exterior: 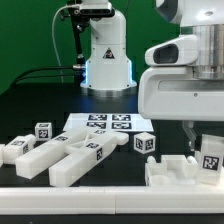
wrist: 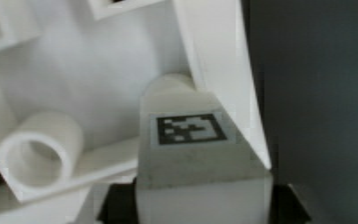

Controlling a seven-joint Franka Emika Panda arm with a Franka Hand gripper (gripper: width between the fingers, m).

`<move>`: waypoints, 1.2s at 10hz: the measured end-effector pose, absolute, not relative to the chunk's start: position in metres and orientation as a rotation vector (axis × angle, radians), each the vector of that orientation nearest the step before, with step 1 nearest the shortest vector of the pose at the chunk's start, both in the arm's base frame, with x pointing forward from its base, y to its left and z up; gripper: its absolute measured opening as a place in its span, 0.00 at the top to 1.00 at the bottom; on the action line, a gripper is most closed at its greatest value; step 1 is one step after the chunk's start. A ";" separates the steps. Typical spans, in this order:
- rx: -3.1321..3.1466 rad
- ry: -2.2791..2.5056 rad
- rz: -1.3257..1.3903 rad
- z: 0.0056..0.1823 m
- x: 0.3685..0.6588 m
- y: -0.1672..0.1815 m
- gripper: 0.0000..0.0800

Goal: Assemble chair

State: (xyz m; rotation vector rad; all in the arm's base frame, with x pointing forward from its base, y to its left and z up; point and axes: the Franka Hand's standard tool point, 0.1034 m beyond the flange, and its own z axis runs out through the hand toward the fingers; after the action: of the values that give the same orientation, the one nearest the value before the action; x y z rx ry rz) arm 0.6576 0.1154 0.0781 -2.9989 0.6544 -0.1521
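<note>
White glossy chair parts lie on a black table (exterior: 40, 108). A loose cluster of tagged bars (exterior: 60, 155) lies toward the exterior view's left. A low slab assembly (exterior: 175, 172) sits at the exterior view's right, and a tagged upright piece (exterior: 210, 155) stands on it. The arm reaches straight down over that assembly. Its bulky white wrist (exterior: 185, 85) is level, and the gripper (exterior: 197, 138) points at the table, right at the tagged upright piece. In the wrist view, that piece (wrist: 190, 130) fills the gap between the jaws, next to a round white peg (wrist: 43, 155). The jaws stand partway open around the piece, and they grip it. The marker board (exterior: 105, 123) and a small tagged cube (exterior: 145, 143) lie between the two groups of parts.
</note>
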 end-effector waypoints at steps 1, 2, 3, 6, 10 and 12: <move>-2.920 0.931 -0.157 0.078 0.658 0.114 0.64; -2.797 1.240 -0.147 0.077 0.658 0.113 0.64; -2.657 1.482 -0.124 0.077 0.657 0.111 0.64; -2.394 1.839 -0.078 0.076 0.656 0.109 0.64; -2.788 1.189 -0.124 0.075 0.655 0.119 0.32; -2.885 0.950 -0.132 0.074 0.654 0.120 0.20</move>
State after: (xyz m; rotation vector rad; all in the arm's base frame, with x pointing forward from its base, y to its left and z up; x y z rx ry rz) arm 0.6537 0.1201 0.0737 -2.8850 0.9504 -0.1316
